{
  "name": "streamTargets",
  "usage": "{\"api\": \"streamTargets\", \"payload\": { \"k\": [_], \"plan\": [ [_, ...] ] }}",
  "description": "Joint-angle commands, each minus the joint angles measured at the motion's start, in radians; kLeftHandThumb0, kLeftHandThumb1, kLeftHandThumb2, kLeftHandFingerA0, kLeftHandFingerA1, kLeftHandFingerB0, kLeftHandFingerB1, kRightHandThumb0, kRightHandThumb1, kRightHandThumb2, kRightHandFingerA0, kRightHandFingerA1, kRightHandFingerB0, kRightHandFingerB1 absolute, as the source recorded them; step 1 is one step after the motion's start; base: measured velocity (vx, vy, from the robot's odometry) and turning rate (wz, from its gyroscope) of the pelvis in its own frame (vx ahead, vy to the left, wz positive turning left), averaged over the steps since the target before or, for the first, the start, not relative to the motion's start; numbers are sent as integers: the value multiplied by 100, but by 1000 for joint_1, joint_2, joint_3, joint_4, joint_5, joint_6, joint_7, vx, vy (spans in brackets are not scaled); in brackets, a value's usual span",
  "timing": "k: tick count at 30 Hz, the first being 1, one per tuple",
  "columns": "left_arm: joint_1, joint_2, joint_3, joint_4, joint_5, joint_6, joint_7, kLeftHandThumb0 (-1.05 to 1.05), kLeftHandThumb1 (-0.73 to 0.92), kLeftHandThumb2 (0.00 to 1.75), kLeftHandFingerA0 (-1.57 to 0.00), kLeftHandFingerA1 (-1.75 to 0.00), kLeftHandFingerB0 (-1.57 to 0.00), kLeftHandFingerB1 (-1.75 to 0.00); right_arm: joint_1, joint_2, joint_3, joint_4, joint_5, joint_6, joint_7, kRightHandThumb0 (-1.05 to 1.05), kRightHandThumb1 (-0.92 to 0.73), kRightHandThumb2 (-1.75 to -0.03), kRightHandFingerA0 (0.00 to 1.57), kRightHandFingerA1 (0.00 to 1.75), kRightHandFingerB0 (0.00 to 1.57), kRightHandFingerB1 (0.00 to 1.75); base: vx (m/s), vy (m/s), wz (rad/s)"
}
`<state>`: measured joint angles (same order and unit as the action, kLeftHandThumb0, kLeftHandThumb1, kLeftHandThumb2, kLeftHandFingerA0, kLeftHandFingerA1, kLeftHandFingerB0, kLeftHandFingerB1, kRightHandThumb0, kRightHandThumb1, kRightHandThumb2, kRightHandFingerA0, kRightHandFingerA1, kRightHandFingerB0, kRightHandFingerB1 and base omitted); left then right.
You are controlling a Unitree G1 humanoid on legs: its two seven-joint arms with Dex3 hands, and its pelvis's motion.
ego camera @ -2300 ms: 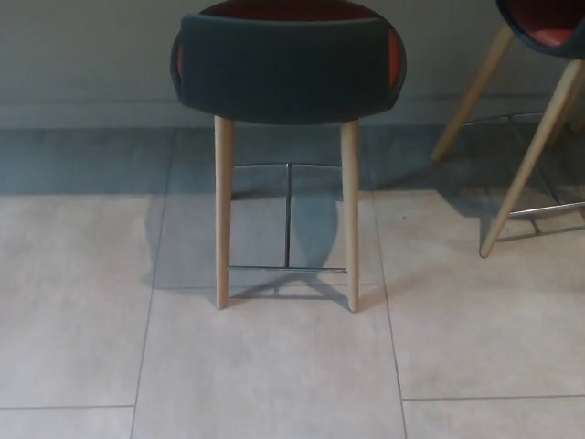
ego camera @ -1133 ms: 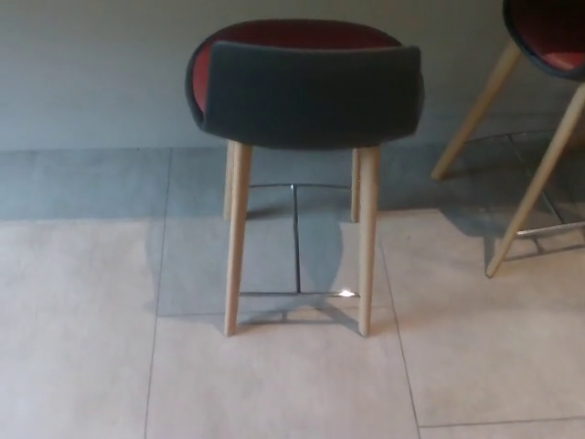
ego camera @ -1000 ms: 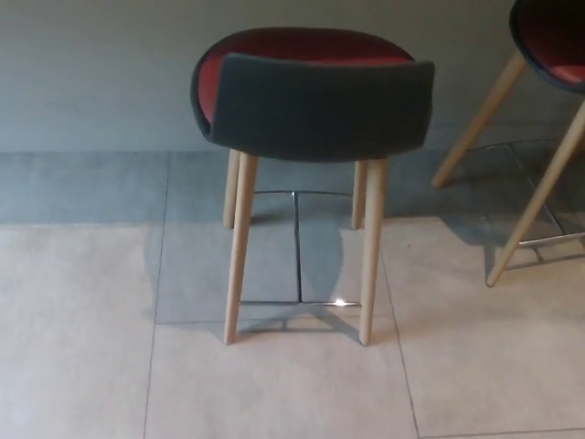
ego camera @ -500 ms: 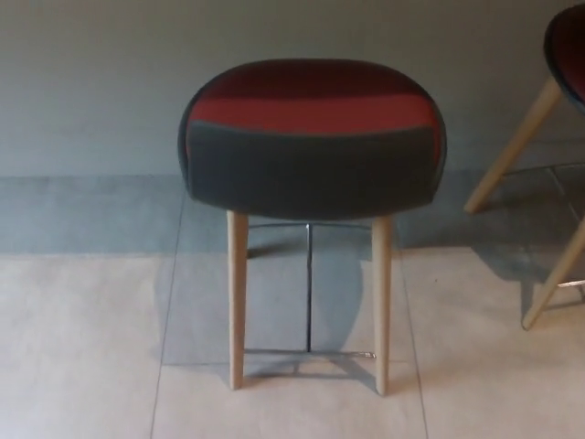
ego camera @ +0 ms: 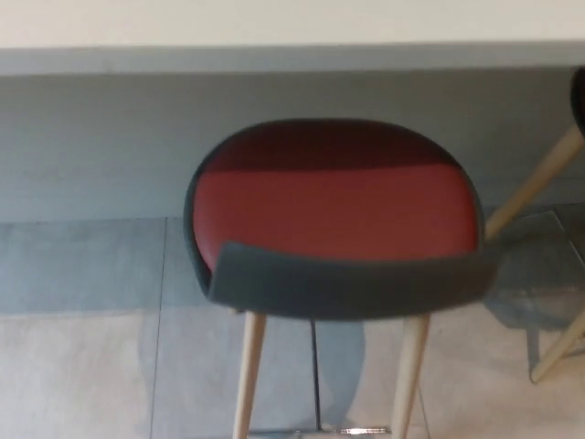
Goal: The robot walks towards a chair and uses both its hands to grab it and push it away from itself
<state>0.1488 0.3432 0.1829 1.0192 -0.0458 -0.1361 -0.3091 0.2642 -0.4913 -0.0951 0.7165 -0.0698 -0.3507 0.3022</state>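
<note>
A pale counter edge (ego camera: 292, 37) runs across the top of the frame, with a grey wall panel (ego camera: 91, 146) beneath it. The floor (ego camera: 73, 375) is laid in large beige tiles with thin dark joints, shaded grey in a band near the wall. At the right edge, the light wooden legs of a second stool (ego camera: 539, 183) slant down to the floor.

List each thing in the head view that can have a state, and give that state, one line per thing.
chair: upright, red seat empty, low dark backrest facing the camera, untouched.
second chair: at the right edge, mostly cropped; only wooden legs and a dark sliver show.
counter: pale ledge behind the chair, top surface partly visible.
Left hand: not in view.
Right hand: not in view.
</note>
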Motion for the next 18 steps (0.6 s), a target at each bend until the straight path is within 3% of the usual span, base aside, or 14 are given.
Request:
{"api": "streamTargets", "payload": {
  "k": [1, 3, 4, 8, 9, 10, 15, 16, 18],
  "plan": [
    [11, 2, 11, 8, -14, -9, 2, -47, 24, 76, -13, -67, 0, -39, -4, -9, -21, 11, 28, 14, 15, -79, -45, -82, 0, 16, 4, 20, 234, 112, 8],
    [12, 7, 10, -3, -11, -7, 0, -45, 28, 70, -12, -71, 0, -42, -4, -9, -25, 11, 31, 16, 18, -81, -46, -80, 0, 12, 0, 14, 247, 50, 7],
    [12, 10, 9, -7, -10, -7, -1, -48, 26, 74, -14, -68, 0, -39, -7, -9, -26, 13, 31, 17, 18, -74, -43, -82, 0, 21, 0, 22, 276, 15, 12],
    [16, 13, 6, -21, -8, -5, -4, -51, 25, 75, -15, -68, -1, -40, -9, -9, -28, 20, 27, 5, 14, -78, -45, -82, 0, 19, 0, 18, 271, -50, 12],
    [12, 13, 5, -9, -5, -12, 0, -54, 28, 68, -18, -72, 0, -44, -9, -10, -31, 17, 27, 4, 15, -82, -47, -83, 0, 15, 9, 16, 313, -150, -93],
    [3, 11, 10, 7, -9, -16, 1, -50, 24, 74, -16, -69, 0, -42, -10, -12, -34, 14, 28, -6, 15, -82, -46, -82, 0, 17, 0, 14, 289, -130, 36],
    [-7, 11, 16, 15, -17, -12, -6, -51, 24, 75, -16, -69, 0, -44, -11, -18, -33, 13, 16, -17, 13, -76, -44, -76, 0, 19, 0, 14, 254, -93, -4],
    [-1, 13, 8, -6, -10, -20, -9, -57, 22, 75, -12, -69, 0, -44, -10, -25, -31, 7, 12, -13, 16, -91, -51, -82, 0, 8, 2, 9, 198, -9, -11],
    [5, 16, -2, -36, -5, -42, -18, -61, 20, 79, -11, -68, 0, -46, -6, -28, -33, -11, 17, -25, 22, -95, -52, -84, 0, 6, 0, 8, 157, 54, -12]
  ]
}}
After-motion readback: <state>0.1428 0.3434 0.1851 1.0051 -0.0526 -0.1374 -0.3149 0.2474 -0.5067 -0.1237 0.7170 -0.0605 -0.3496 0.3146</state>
